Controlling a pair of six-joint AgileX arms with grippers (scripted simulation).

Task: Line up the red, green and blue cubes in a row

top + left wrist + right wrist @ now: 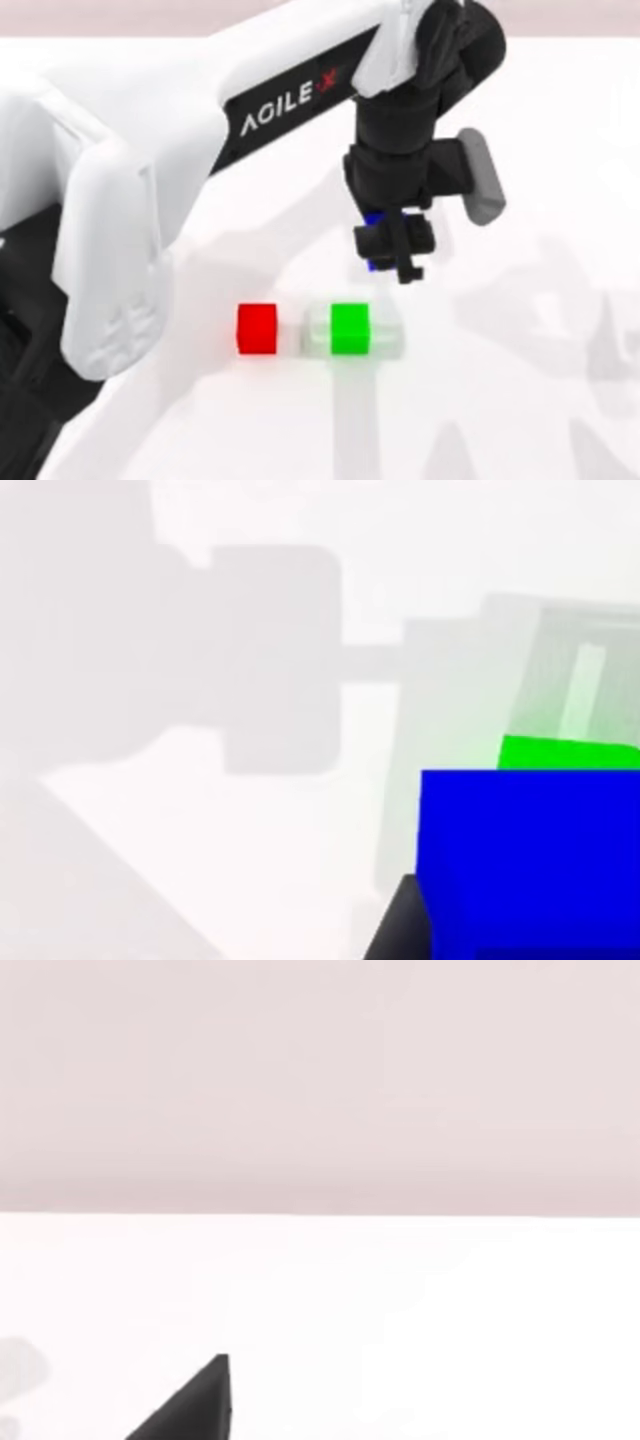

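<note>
White table [560,120]: your left arm's gripper [392,245] hung past mid-table toward the far edge, fingers closed on the blue cube [530,860]. Green cube [351,329] lay below, nearer you; red cube [257,328] at its left.

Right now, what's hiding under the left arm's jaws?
The blue cube, held in the left gripper. From above only slivers of blue show; the jaws cover the rest. The table beneath it is hidden.

the only readable lettering is "agile", followed by a red "x" mark, in white on a black panel along the left arm [285,105] in the top view.
</note>
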